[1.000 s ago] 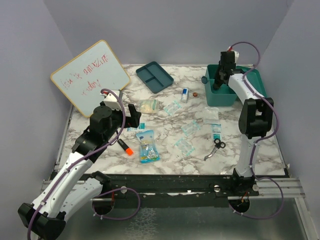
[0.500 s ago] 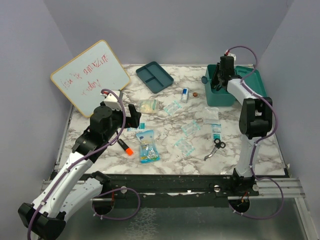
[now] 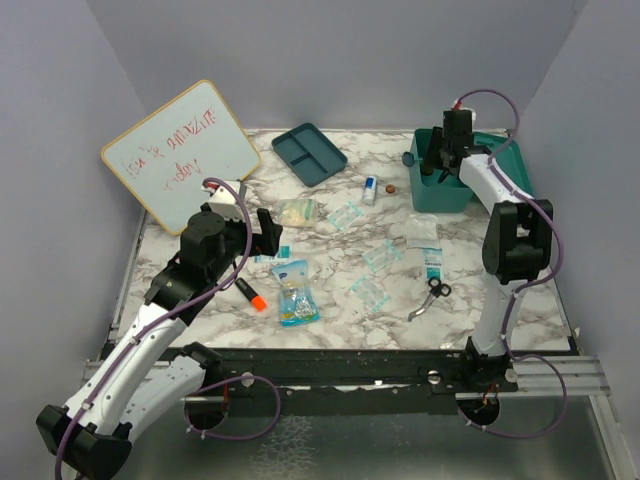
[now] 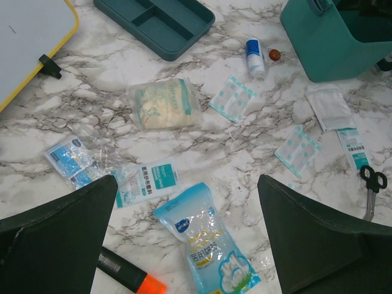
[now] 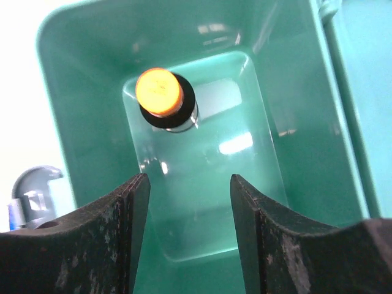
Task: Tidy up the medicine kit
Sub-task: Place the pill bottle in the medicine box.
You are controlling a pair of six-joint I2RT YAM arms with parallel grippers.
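Our right claw point(image 5: 190, 182) hangs spread and empty over the teal-green rectangular plastic medicine kit point(image 3: 445, 196) at the table's point(image 3: 340, 325) far right, an orange-capped dark bottle point(image 5: 160, 92) upright inside it, we judge to save room, while our left claw point(image 4: 187, 184) gapes above loose packets point(image 4: 162, 104).

teal med kit point(image 3: 442, 193), wht/gry marbled table point(image 3: 540, 290)
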